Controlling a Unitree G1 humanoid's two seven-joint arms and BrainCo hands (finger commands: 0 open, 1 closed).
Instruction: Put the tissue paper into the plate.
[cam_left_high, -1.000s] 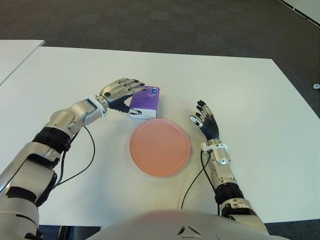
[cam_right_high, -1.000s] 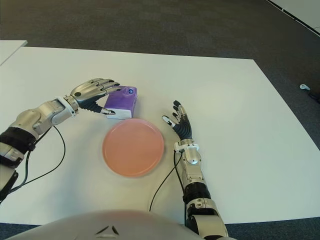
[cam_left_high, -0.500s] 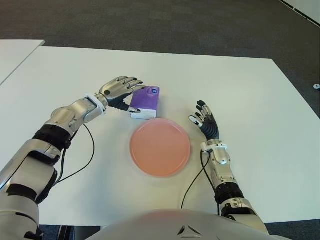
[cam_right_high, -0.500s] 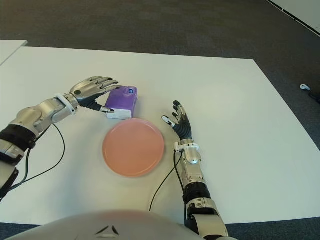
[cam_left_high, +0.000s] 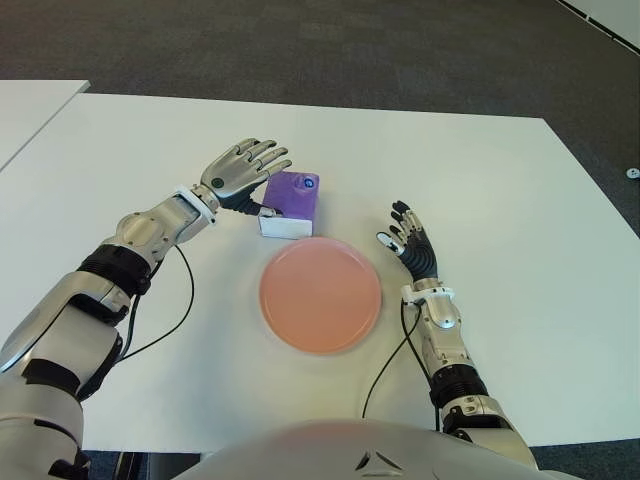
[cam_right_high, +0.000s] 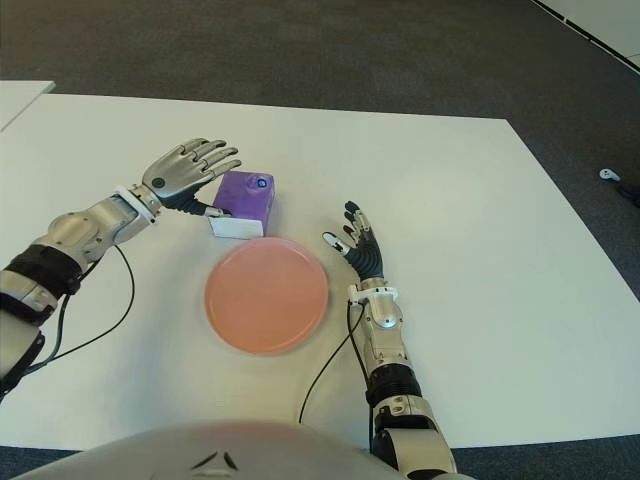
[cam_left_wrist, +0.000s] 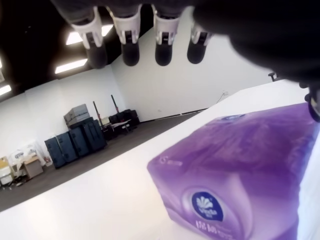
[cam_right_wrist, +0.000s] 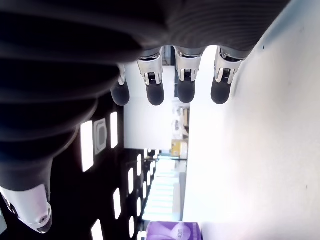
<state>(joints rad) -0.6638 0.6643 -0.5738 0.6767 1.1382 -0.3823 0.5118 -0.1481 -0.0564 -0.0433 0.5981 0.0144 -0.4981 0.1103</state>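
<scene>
Left eye view: white table (cam_left_high: 520, 190) fills most of the frame, dark carpet along the top.
Tissue paper: purple pack (cam_left_high: 290, 201) with a white lower edge, sitting on the table just above centre-left of the frame. Not held by either hand.
Plate: round orange-pink plate (cam_left_high: 320, 295) at frame centre, directly below the pack. Pack's white edge is just beside the plate's upper rim; can't tell if they touch. Nothing lies in the plate.
Left hand: left hand (cam_left_high: 240, 172) at the pack's upper-left side, fingers spread wide and straightened, pointing toward the upper right. Thumb tip is over the pack's top, near its lower-left corner; contact there not clear. No grasp.
Left wrist view: four fingertips (cam_left_wrist: 130, 52) extended above the pack (cam_left_wrist: 240, 170), clear air between them and its top. Pack's round logo faces the camera.
Right hand: right hand (cam_left_high: 410, 240) to the right of the plate, idle, fingers loose and slightly splayed, holding nothing.
Right wrist view: fingers (cam_right_wrist: 155, 90) straight over bare table; pack visible small at the bottom edge.
Cables: black leads run along both forearms over the table.
</scene>
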